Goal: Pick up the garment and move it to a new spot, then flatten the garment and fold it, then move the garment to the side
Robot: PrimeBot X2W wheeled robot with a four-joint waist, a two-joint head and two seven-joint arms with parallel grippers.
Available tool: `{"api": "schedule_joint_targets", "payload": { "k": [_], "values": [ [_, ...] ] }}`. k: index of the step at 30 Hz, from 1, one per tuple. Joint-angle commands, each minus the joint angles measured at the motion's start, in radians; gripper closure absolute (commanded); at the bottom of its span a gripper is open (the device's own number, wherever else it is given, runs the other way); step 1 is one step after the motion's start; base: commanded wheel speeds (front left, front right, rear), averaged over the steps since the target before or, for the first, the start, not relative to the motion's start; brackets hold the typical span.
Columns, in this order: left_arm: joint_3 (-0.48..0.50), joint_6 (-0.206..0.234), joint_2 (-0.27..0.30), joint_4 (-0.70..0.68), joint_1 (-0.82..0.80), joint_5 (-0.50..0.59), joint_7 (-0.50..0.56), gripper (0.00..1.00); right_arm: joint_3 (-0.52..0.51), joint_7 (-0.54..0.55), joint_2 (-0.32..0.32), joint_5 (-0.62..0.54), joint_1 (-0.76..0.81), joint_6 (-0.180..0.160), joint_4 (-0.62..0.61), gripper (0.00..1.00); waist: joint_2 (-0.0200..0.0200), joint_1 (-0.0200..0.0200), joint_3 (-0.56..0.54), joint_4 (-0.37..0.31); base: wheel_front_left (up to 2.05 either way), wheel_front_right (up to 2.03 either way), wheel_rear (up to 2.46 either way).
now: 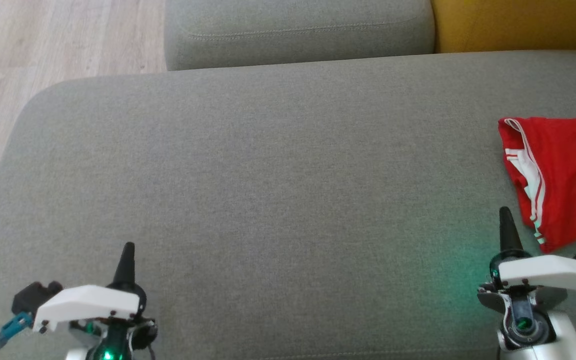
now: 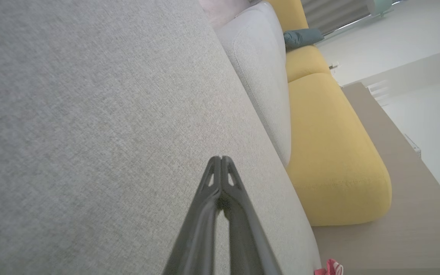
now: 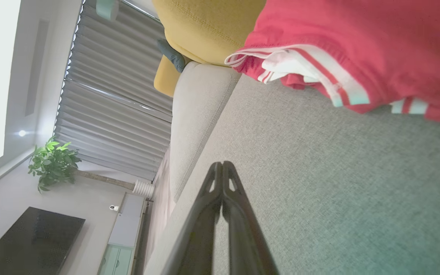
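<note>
The garment (image 1: 563, 175) is red with white stripes and lies folded at the right edge of the grey sofa seat (image 1: 278, 175); part of it runs out of the head view. It also spans the top of the right wrist view as the garment (image 3: 357, 49). My right gripper (image 1: 506, 220) is shut and empty, hovering just left of and below the garment's lower corner. Its fingertips (image 3: 222, 165) meet over bare grey fabric. My left gripper (image 1: 127, 255) is shut and empty at the lower left, far from the garment, with fingertips (image 2: 220, 159) pressed together.
A grey back cushion (image 1: 298, 30) and a yellow cushion (image 1: 518, 22) line the far side of the seat. Wooden floor (image 1: 43, 45) lies beyond the seat's left rounded edge. A green glow (image 1: 463, 280) tints the fabric by my right wrist.
</note>
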Motion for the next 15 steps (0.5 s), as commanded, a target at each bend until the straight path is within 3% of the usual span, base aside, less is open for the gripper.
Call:
{"api": "schedule_joint_targets", "payload": {
  "k": [1, 15],
  "values": [
    [0.034, -0.012, 0.008, -0.040, -0.054, -0.026, 0.006, 1.00, 0.005, 0.007, -0.003, 0.027, -0.021, 0.004, -0.046, 1.00, 0.0000, 0.0000, 0.000, 0.001, 0.00, 0.00, 0.00],
    [0.072, -0.048, 0.009, -0.063, -0.056, -0.182, 0.047, 1.00, -0.018, 0.047, -0.002, 0.187, 0.000, 0.005, -0.097, 1.00, 0.0000, 0.0000, -0.006, 0.009, 0.00, 0.00, 0.00]
  ]
}}
